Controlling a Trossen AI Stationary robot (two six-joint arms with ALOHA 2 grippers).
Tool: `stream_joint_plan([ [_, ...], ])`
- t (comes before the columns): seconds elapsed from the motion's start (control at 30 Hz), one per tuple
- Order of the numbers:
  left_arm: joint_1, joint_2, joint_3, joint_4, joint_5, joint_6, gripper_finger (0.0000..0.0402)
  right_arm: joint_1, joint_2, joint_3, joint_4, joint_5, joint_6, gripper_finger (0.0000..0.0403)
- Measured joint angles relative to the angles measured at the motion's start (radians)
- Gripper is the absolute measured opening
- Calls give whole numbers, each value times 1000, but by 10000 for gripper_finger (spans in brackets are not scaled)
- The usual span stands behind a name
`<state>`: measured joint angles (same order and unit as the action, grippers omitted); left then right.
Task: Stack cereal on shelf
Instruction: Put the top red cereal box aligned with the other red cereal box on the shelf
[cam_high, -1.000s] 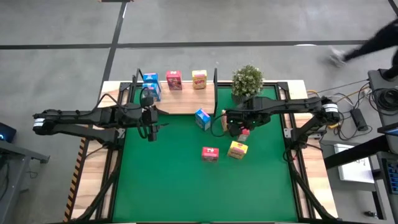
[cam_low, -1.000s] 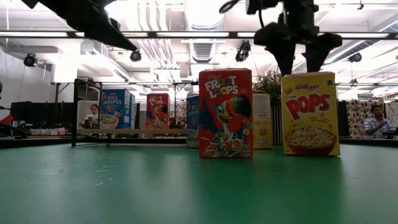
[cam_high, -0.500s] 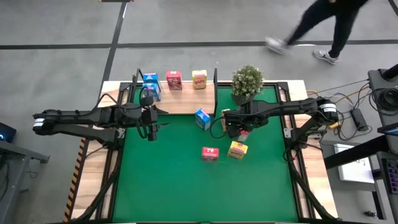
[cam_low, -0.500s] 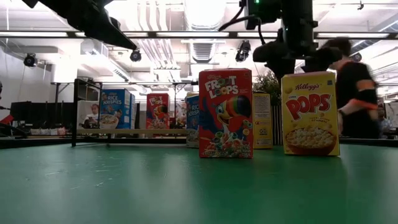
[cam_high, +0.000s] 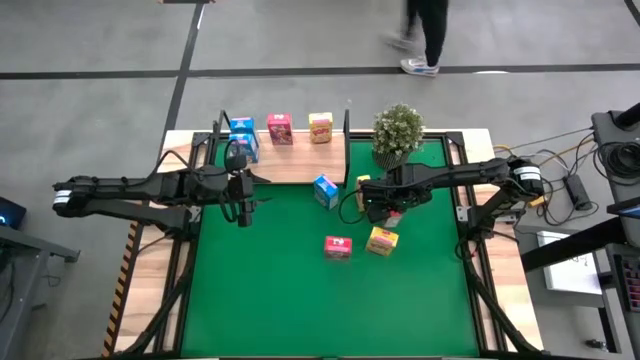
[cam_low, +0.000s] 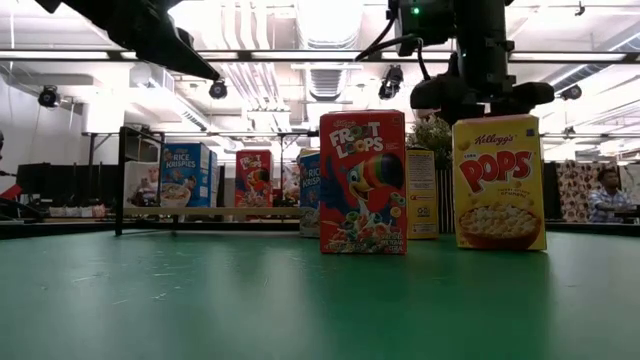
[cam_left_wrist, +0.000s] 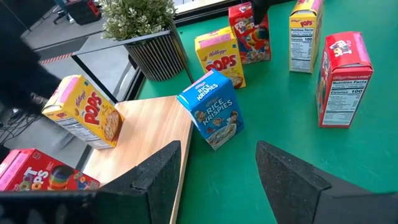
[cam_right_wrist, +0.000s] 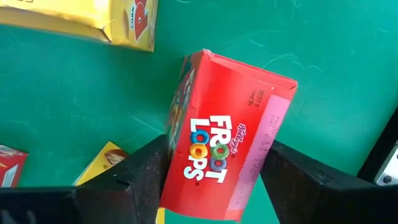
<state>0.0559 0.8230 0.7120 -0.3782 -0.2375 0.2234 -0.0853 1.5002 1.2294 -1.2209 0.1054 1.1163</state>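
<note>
The right gripper (cam_right_wrist: 211, 186), having sunk lower since a second ago, is now straddling a red Froot Loops box (cam_right_wrist: 227, 158) near the green mat's (cam_high: 280, 300) far right corner, fingers spread and not yet pinching. The left gripper (cam_left_wrist: 217, 177) is hovering, spread, beside the shelf (cam_high: 290, 165) along the far edge.

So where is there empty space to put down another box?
The green mat is bare across its whole near half, below the red box and yellow box. The shelf has bare wood along its front edge. It is crowded around the right gripper, beside the plant.
</note>
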Motion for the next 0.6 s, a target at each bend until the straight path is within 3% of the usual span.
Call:
stream_joint_plan([
  [0.6, 0, 0, -2, -1, 0, 0, 192, 0, -2, 2, -2, -8, -16, 201],
])
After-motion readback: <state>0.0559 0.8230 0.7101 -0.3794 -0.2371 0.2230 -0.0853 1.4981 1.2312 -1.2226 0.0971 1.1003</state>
